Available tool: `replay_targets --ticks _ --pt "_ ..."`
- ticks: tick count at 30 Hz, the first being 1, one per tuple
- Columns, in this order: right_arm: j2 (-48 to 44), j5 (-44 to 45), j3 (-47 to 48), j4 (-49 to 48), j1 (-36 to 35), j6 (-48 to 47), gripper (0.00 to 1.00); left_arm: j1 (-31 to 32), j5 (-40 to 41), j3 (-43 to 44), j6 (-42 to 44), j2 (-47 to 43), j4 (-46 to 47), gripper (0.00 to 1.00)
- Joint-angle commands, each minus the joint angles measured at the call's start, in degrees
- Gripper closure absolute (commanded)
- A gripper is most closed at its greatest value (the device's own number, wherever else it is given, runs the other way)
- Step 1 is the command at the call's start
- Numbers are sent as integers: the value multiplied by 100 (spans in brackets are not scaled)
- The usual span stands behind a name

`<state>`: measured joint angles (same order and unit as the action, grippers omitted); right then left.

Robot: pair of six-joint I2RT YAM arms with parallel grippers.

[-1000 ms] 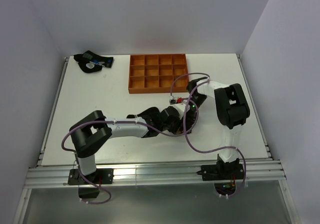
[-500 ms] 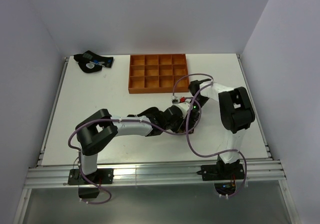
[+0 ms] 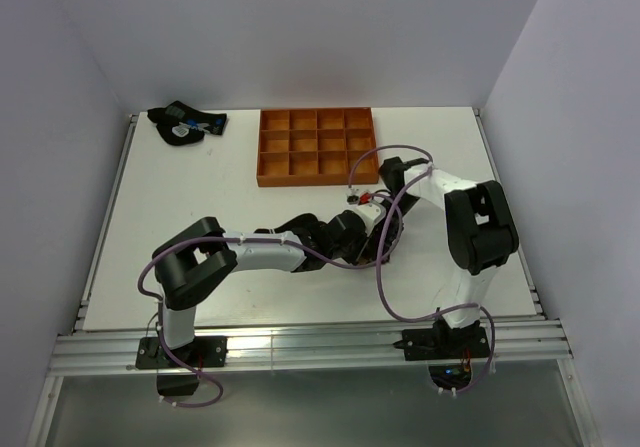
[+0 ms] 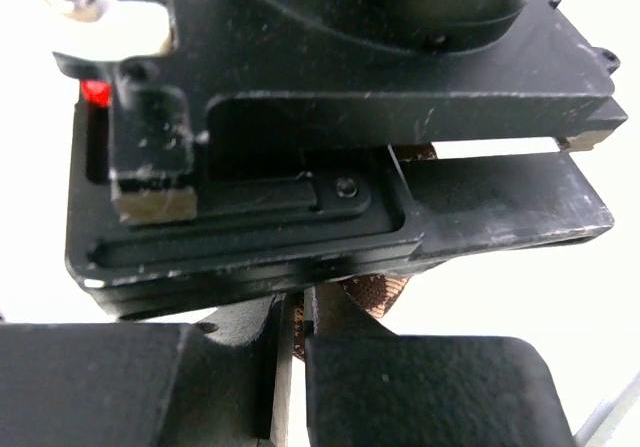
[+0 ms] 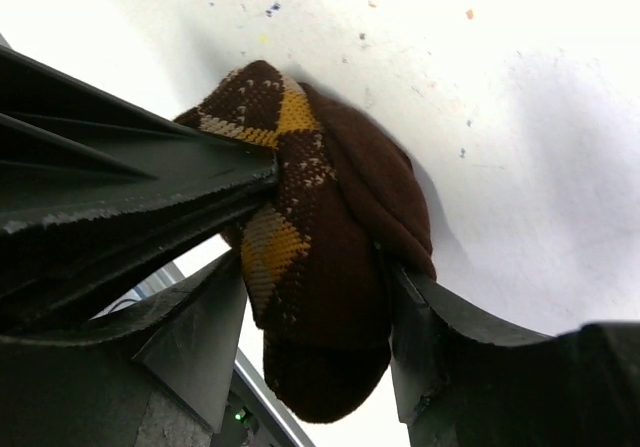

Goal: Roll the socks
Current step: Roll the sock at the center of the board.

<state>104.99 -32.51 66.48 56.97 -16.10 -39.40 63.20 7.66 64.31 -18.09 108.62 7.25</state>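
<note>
In the right wrist view the argyle sock (image 5: 330,217), a thick roll with its long axis from 12 to 6 o'clock, lay between the right gripper's opening fingers. The left gripper (image 4: 297,322) reached in from 9 o'clock, fingers nearly pressed together on a fold at the roll's top. Both arms met at the middle of the table (image 3: 200,217), so neither seemed nearer. The top view hid the roll under the wrists, the left wrist view showed only a brown scrap, and the black ankle sock was visible in the top view.

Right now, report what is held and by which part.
The right gripper is opening around the bunched argyle sock, jaws on either side. Whether the left gripper grips it cannot be told.
</note>
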Motion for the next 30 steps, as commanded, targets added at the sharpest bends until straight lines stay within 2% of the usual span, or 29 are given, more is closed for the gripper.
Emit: replay_targets --ticks 1,22,23,28,30 --pt "-277 272 -12 -538 133 90 38 70 -195 -182 -116 309 -496 91" --pt "-15 -404 524 200 1003 -41 23 79 -116 -121 -151 335 -478 92" --pt "56 -475 637 357 1029 -50 19 79 -124 -121 -143 327 -478 92" --pt "495 -844 1033 832 1170 -147 14 79 -133 -95 -151 353 -487 93" --pt "610 -949 1139 1043 1205 -270 1 79 -142 -59 -151 379 -514 93"
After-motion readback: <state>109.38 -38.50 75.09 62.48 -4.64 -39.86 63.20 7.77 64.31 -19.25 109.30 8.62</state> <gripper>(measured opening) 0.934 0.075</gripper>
